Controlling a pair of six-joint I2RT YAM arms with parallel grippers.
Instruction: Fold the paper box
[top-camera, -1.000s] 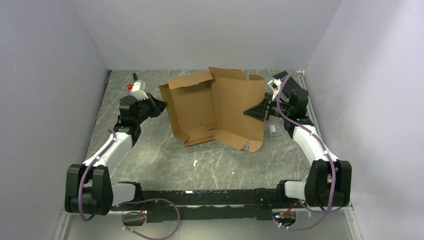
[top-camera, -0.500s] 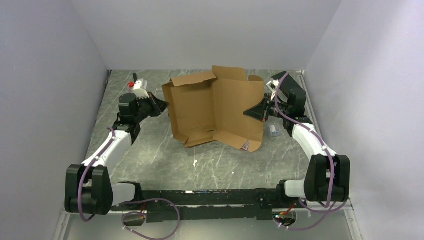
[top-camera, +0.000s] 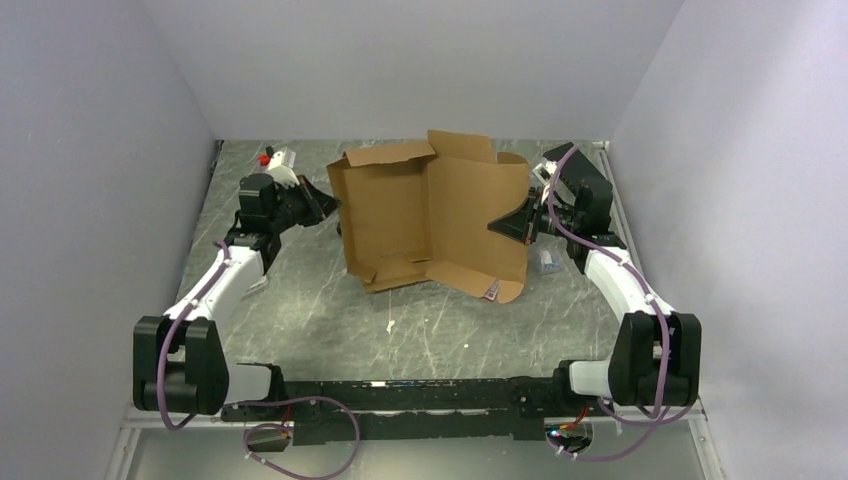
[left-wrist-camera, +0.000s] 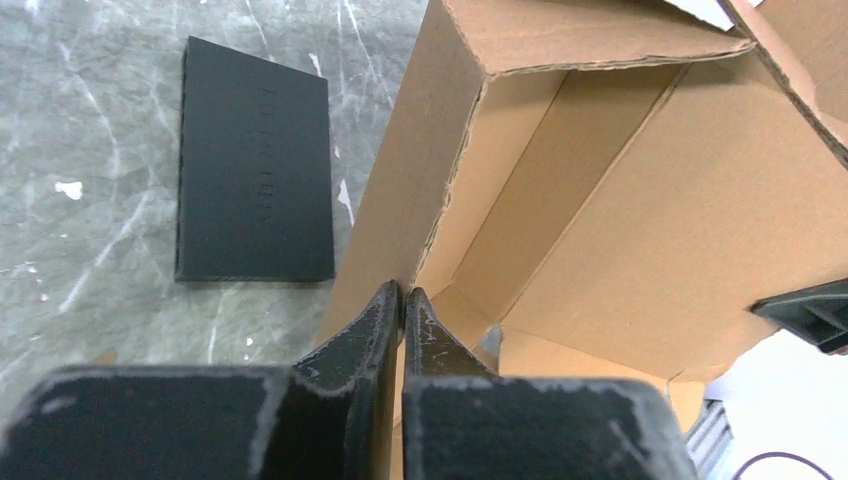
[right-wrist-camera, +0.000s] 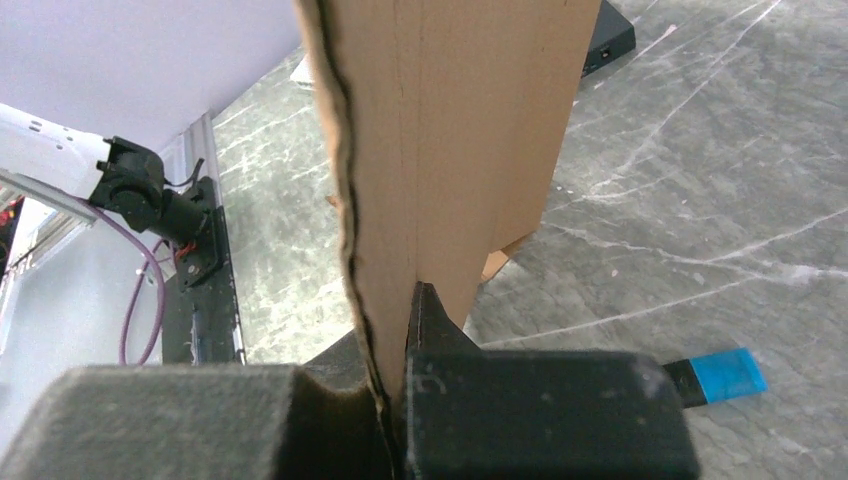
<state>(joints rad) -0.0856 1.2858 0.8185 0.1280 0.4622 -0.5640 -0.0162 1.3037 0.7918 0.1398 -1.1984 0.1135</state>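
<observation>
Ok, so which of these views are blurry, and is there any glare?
Top external: sharp and evenly lit, with no glare on the paper box. Left wrist: the left gripper, close to the lens, is soft, while the black flat box is crisp. Right wrist: the right gripper is blurred, the cardboard edge sharp, the table slightly soft.

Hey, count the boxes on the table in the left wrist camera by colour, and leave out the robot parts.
Brown: 1, the paper box
Black: 1, the flat black box
Total: 2
</observation>
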